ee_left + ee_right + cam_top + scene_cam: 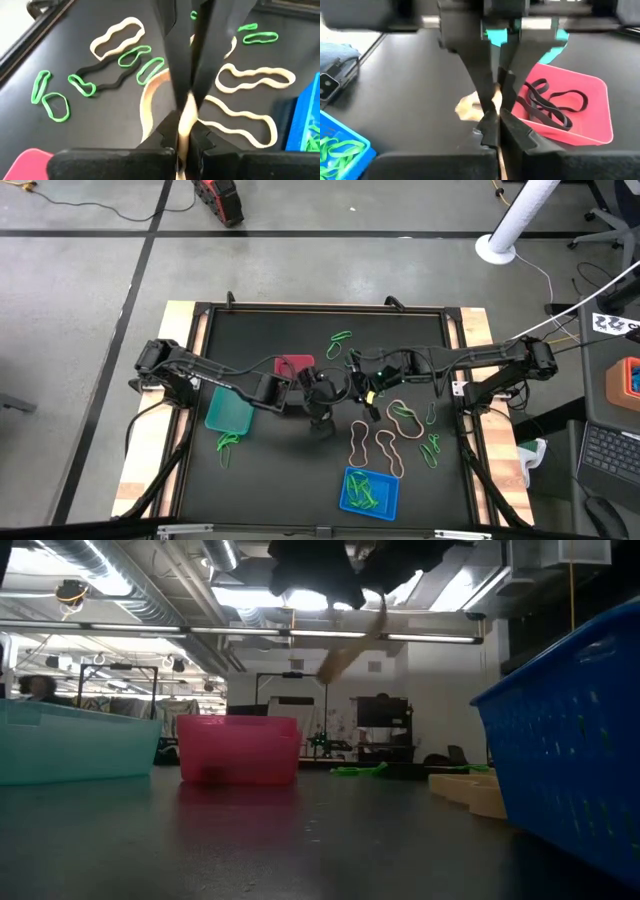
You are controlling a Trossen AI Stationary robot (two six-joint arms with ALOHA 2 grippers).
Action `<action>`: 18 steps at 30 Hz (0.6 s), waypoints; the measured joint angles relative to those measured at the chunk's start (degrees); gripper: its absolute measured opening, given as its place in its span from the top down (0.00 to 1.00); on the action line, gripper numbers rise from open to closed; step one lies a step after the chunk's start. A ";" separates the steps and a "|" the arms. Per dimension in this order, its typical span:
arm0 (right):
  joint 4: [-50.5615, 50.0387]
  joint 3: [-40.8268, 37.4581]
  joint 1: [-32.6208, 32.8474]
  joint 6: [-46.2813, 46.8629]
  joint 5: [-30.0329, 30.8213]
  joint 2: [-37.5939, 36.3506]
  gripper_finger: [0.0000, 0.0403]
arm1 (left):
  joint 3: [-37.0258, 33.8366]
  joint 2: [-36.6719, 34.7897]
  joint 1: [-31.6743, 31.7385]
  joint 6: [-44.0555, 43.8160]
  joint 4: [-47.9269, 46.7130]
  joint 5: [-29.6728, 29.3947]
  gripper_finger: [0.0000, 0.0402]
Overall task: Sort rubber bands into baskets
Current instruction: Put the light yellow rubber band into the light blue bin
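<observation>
My two grippers meet tip to tip above the table's middle, the left (330,392) and the right (358,388), both shut on one tan rubber band (148,98), which dangles in the low view (340,658). The red basket (294,366) holds black bands (551,102). The blue basket (369,492) holds green bands. The teal basket (228,412) stands at the left. Loose tan bands (388,446) and green bands (340,338) lie flat on the mat. My left gripper pinches a strand of the tan band (185,125) between its two fingers, roughly level, pointing toward the table's right. The band is lifted clear and a slack loop hangs below. My right gripper pinches the same tan band (495,98) close beside the left fingers, from the table's right side. Which part of the loop it has is hidden by the two sets of fingers.
More green bands lie near the teal basket (228,444) and at the right (432,448). A black band (107,80) lies among green ones. The mat's raised frame (200,330) borders the work area. A white post (510,225) stands beyond the far right corner.
</observation>
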 joint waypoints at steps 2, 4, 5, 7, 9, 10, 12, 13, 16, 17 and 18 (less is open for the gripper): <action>-0.01 0.01 0.01 0.22 -0.02 0.00 0.92 | -0.01 0.00 0.00 0.03 -0.85 0.58 1.00; 0.25 0.01 -0.01 0.25 -0.02 0.00 0.84 | -0.02 0.00 0.00 0.28 -0.75 0.93 1.00; 0.46 0.01 -0.01 0.25 0.04 0.00 0.80 | -0.02 -0.11 -0.02 0.44 -0.92 1.04 1.00; 0.66 0.01 -0.01 0.25 1.65 0.00 0.71 | -0.02 -0.66 -0.02 -0.01 -2.13 1.21 1.00; 0.64 0.00 -0.01 0.03 4.38 -0.11 0.63 | -0.02 -2.15 -0.09 -0.99 -4.73 1.31 1.00; 0.50 0.01 -0.01 -0.04 5.80 -0.28 0.60 | -0.02 -3.00 -0.21 -1.73 -6.03 1.25 1.00; 0.61 0.01 -0.05 -0.08 8.72 -0.53 0.54 | -0.02 -5.00 -0.39 -3.12 -8.69 1.21 1.00; 0.34 0.01 -0.05 -0.11 10.10 -0.73 0.51 | -0.02 -6.33 -0.46 -3.34 -10.29 1.31 1.00; -0.02 0.01 -0.05 -0.17 13.90 -0.80 0.46 | -0.02 -10.11 -0.82 -3.89 -15.95 1.95 1.00; -0.35 0.01 -0.05 -0.18 14.57 -0.79 0.44 | -0.02 -11.31 -0.85 -4.64 -18.46 2.50 1.00; -0.75 0.01 -0.05 -0.20 14.81 -0.79 0.44 | -0.02 -12.77 -0.87 -5.72 -20.69 2.78 1.00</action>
